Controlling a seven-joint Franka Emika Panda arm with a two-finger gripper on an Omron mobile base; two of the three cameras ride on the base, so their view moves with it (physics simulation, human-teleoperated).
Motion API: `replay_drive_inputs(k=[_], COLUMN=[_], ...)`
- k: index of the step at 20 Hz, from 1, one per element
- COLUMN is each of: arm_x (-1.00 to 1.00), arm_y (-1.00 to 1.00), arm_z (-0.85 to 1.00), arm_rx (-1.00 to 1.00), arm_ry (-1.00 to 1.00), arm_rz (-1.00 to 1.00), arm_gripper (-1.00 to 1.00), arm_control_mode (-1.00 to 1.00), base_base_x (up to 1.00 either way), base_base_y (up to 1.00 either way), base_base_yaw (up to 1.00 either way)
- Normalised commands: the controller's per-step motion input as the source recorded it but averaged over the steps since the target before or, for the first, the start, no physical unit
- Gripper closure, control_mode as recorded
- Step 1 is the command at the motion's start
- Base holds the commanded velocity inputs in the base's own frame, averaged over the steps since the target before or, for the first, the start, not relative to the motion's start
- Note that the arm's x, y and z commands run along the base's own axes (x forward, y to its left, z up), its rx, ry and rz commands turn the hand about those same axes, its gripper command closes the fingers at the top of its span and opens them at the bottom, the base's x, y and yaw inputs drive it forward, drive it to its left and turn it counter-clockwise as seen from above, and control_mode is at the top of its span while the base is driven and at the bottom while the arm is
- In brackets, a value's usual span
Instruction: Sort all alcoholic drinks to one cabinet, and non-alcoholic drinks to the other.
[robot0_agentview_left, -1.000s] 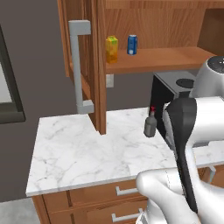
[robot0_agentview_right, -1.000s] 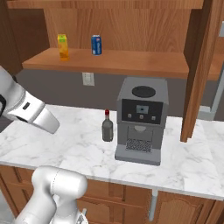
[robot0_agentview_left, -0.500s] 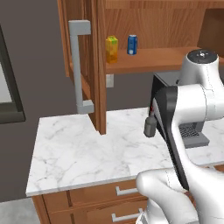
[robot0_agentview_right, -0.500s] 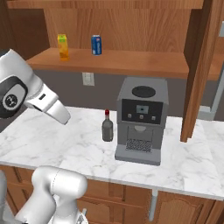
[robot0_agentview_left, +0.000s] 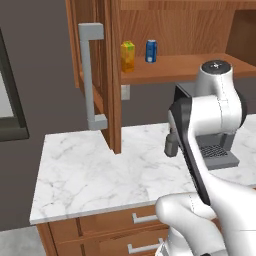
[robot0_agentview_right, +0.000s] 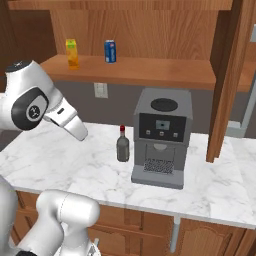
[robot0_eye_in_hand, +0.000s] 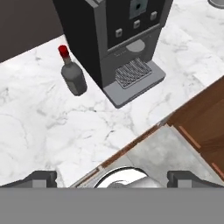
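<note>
Glass, likely: the squat grey bottle (robot0_agentview_right: 123, 147) just left of the coffee machine (robot0_agentview_right: 161, 137) looks rigid, slippery, tip-prone; grasp its wide body. Gripper (robot0_eye_in_hand: 112, 177) jaws apart, empty

The counter (robot0_agentview_right: 60, 165) has a white marble top with grey veining, smooth and faintly glossy. The cabinet doors (robot0_agentview_left: 107, 75), shelf (robot0_agentview_right: 145, 72) and drawer fronts (robot0_agentview_left: 100, 230) look like warm brown wood with a satin finish. The door handle (robot0_agentview_left: 90, 75) and drawer pulls (robot0_agentview_left: 145, 218) are matt grey metal. The squat bottle (robot0_eye_in_hand: 72, 74) looks like smooth grey glass under a red cap. The coffee machine (robot0_agentview_right: 161, 135) is matt grey with a dark front panel. The juice carton (robot0_agentview_left: 128, 56) looks like yellow-orange card, and the soda can (robot0_agentview_left: 151, 51) is blue.
</note>
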Motion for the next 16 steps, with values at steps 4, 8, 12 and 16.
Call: replay_drive_inputs(k=[4, 8, 12, 16], arm_x=[0.44, 0.38, 0.22, 0.09], arm_y=[0.00, 0.00, 0.00, 0.00], arm_z=[-0.25, -0.24, -0.21, -0.21], arm_rx=[0.00, 0.00, -0.03, -0.08], arm_ry=[-0.03, -0.04, -0.05, -0.05], arm_rz=[-0.12, -0.13, -0.13, -0.13], arm_gripper=[-1.00, -1.00, -1.00, -1.00], arm_control_mode=[-1.00, -1.00, -1.00, -1.00], base_base_x=[0.00, 0.00, 0.00, 0.00], base_base_y=[0.00, 0.00, 0.00, 0.00], base_base_yaw=[0.00, 0.00, 0.00, 0.00])
